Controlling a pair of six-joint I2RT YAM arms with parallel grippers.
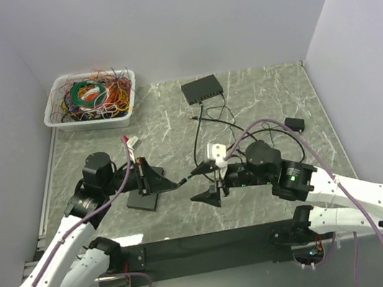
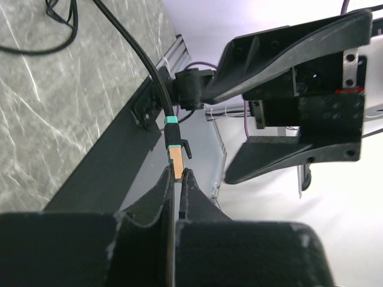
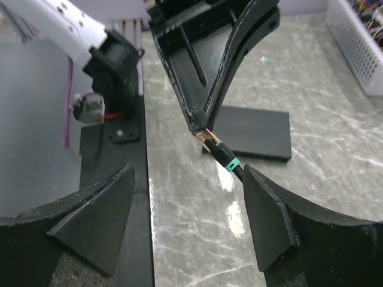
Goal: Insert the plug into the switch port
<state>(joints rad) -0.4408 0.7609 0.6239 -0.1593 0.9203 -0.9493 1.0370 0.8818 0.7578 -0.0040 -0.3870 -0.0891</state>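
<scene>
The black switch (image 1: 203,89) lies at the back of the table, a black cable (image 1: 198,139) running from it to the plug (image 1: 188,177). The plug is black with a teal band and an orange-gold tip. My left gripper (image 1: 176,184) is shut on the plug's tip, which shows pinched between the fingers in the left wrist view (image 2: 175,162). My right gripper (image 1: 208,181) is open, its fingers spread near the plug and cable (image 3: 220,152), not touching them. The left fingertips (image 3: 200,116) hold the plug in front of it.
A white bin (image 1: 89,98) of tangled coloured wires stands at the back left. A flat black block (image 1: 142,199) lies under the left gripper and also shows in the right wrist view (image 3: 254,131). A small black adapter (image 1: 294,125) lies at the right. Grey walls enclose the table.
</scene>
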